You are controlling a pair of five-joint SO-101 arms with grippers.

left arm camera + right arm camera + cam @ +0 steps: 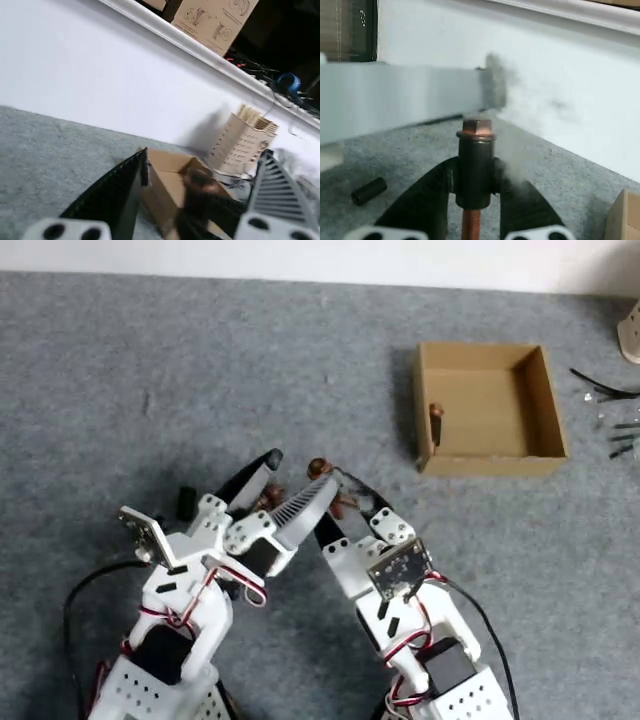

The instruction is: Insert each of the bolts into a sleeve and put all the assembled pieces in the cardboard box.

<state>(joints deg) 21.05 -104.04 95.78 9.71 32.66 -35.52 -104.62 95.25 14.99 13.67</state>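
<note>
Grey counter (200,370); my right jaws clench the sleeve (474,170) and bolt (477,127), and my open left jaws might bump them loose.

The bolt (477,127) is copper, its sleeve (474,172) matte black, like the loose sleeve (369,190). The mat (150,370) is mottled grey, the box (490,466) plain tan. The 2 arms (190,610) are white with red wires (412,625).
</note>
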